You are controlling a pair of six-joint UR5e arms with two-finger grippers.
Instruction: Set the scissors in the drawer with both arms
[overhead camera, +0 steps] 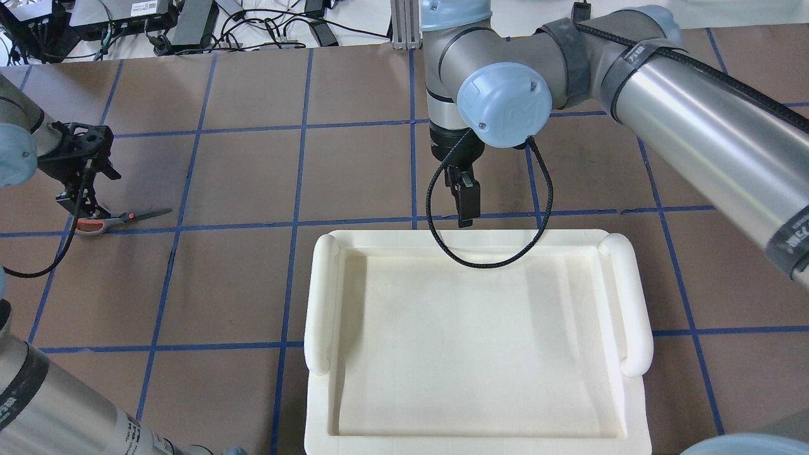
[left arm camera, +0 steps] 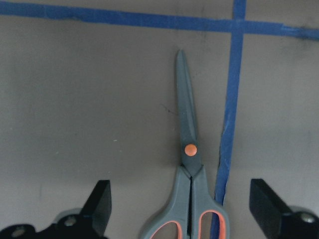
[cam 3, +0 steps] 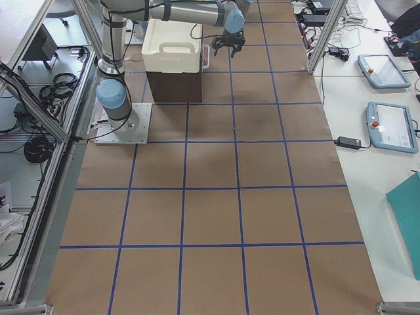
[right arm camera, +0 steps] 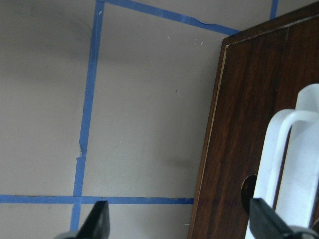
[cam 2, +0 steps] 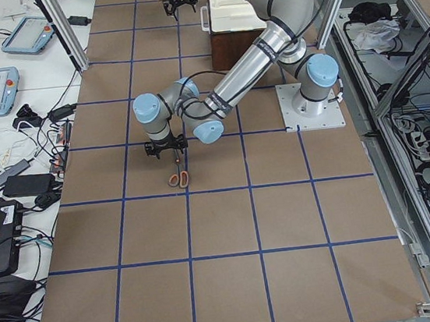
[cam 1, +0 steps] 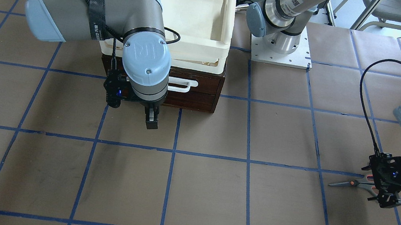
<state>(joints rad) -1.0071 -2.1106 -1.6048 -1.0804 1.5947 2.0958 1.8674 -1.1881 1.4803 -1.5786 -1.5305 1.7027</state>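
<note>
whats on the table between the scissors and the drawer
Nothing: in the front-facing view only bare brown paper crossed by blue tape lines lies between the scissors and the drawer.

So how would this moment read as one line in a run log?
left hand: open, above scissors handles | scissors: flat on table | right hand: open, facing drawer | drawer: shut

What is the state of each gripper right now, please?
Left gripper: open over the scissors, holding nothing.
Right gripper: open, empty, beside the drawer handle.
</note>
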